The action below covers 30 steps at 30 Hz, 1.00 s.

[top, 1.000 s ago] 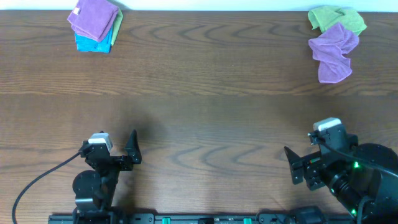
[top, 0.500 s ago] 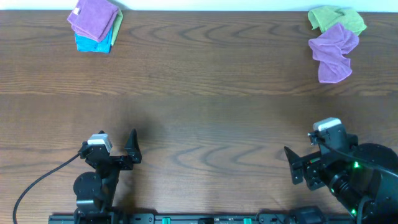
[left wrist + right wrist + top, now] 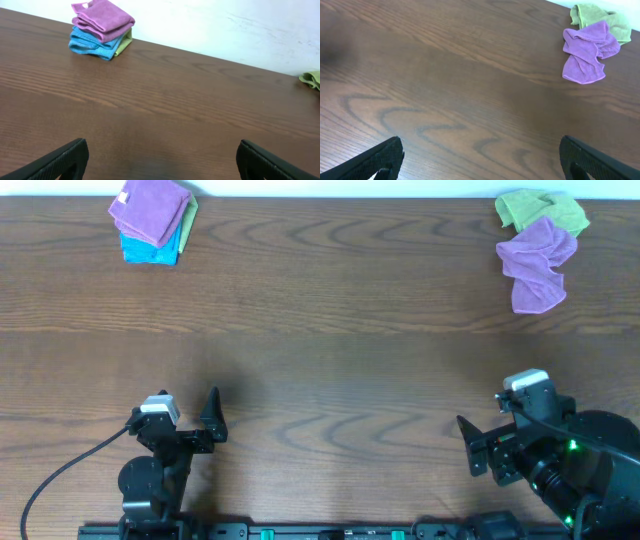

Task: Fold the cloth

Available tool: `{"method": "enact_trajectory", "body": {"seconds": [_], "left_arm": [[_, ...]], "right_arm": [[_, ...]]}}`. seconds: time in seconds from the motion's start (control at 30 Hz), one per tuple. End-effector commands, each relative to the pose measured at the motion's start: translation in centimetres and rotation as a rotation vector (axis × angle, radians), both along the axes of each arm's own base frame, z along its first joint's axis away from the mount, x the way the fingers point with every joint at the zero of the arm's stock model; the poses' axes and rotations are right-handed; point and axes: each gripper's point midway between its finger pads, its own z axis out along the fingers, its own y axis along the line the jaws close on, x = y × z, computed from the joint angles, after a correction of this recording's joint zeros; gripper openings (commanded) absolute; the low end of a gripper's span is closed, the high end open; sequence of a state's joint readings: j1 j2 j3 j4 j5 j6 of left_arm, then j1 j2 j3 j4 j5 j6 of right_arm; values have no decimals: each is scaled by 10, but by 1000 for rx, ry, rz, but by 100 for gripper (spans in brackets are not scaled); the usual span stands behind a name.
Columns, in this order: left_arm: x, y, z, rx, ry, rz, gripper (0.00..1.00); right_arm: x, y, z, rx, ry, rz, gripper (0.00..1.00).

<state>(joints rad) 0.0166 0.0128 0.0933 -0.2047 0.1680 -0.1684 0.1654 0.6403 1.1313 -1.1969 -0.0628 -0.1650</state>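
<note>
Purple cloth [image 3: 537, 265] was in neither of my grippers. My left gripper [image 3: 160, 167] and right gripper [image 3: 480, 162] hung spread and empty at the near edge of the table [image 3: 320, 340]. Well beyond the right one, in the far right corner, it lay crumpled, overlapping a green cloth [image 3: 548, 207]. I judged that a careless pinch at that overlap could catch both layers and drag the green one along. The folded stack [image 3: 150, 222] sat far left.
</note>
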Motion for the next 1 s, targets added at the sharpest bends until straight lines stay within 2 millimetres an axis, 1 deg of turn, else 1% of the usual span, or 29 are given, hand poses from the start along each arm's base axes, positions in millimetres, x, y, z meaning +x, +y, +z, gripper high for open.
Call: {"method": "enact_trajectory", "body": {"seconds": [0.0,0.43,0.5,0.63,0.77,0.97], "left_arm": [[1,2,-13,4,25,14,95],[1,2,-13,4,25,14,95],[1,2,-13,4,25,14,95],[1,2,-14,4,26,14,95],[1,2,-14,4,26,14,95],[1,2,-13,4,25,14,95]], "right_arm": [[0,-2,0,6,1,-16,99],[0,-2,0,6,1,-16,99],[1,-6,1,-25,-8,-23,99],[3,-7,-3,-28,-24,-26,99],[5,-11,-17,-14,-124,-48,99],[4,-12,-49,3,-228,-55,99]]}}
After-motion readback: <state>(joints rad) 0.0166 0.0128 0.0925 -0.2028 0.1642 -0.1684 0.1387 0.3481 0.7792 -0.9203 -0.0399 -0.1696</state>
